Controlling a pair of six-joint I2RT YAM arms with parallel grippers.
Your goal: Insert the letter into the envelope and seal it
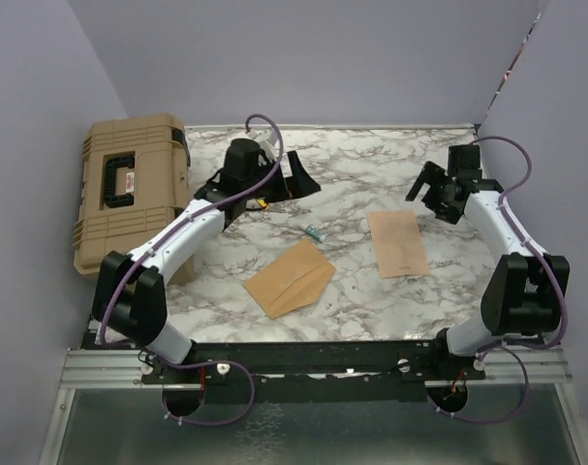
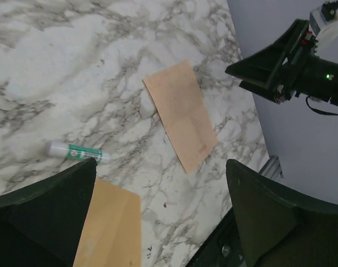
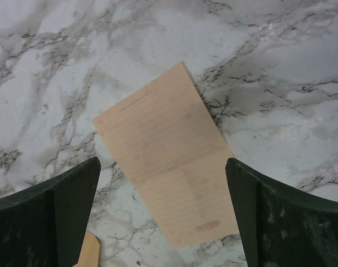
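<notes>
The letter [image 1: 398, 242] lies just ahead of the right tool [image 3: 162, 162] — released, empty — long axis slanting across its gap; the left tool [image 2: 162, 164], likewise released, sits farther away.

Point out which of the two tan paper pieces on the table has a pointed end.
The envelope, the left one in the top view: its right end comes to a point. The letter, further right, is a plain rectangle.
</notes>
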